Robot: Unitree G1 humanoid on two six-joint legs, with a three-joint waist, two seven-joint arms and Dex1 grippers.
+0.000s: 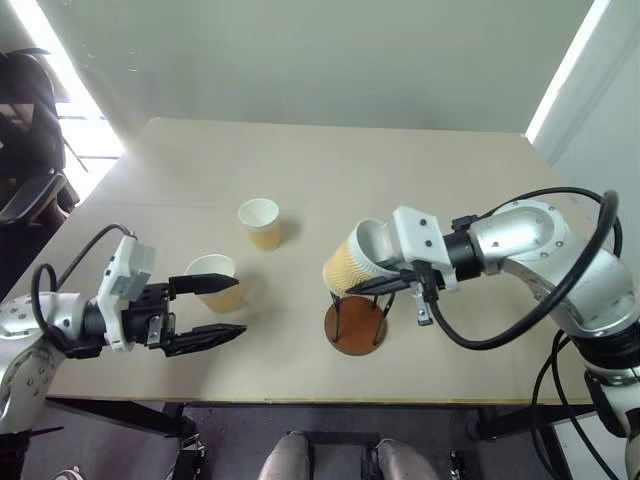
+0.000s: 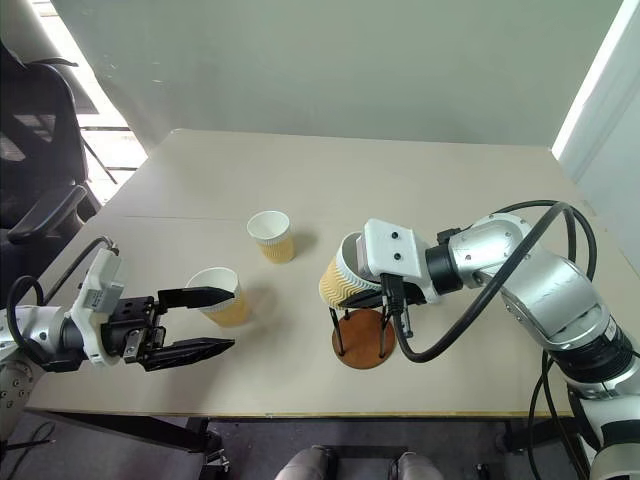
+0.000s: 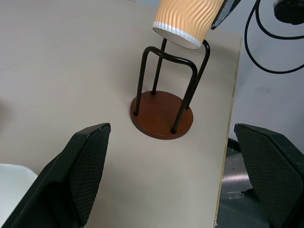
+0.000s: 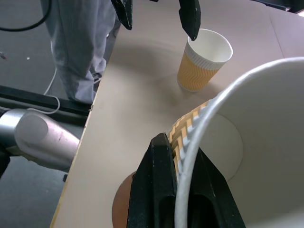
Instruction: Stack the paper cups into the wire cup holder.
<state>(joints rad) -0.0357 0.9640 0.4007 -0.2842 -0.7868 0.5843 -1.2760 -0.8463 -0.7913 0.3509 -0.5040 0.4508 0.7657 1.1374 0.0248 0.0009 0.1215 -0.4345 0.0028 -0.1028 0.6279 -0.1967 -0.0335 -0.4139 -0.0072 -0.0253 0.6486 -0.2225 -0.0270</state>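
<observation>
Now the right gripper (image 1: 392, 284), pinching a paper cup (image 1: 352, 262) by its wall, tilts it over the wire cup holder (image 1: 356, 322) near the desk's (image 1: 420, 160) front edge; next, upright and lower it. The left gripper (image 1: 208, 310) gapes empty.

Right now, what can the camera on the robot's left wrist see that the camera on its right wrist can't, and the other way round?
Left wrist view alone: the wire cup holder's two dark loops standing upright, and the held cup's bottom tilted just above them. Right wrist view alone: the right hand pinching that cup's rim, its white inside, a second cup upright on the table, and a person's trouser legs beyond the table's edge. Both share: the held cup, the holder's brown base, the table, the open left hand.
</observation>
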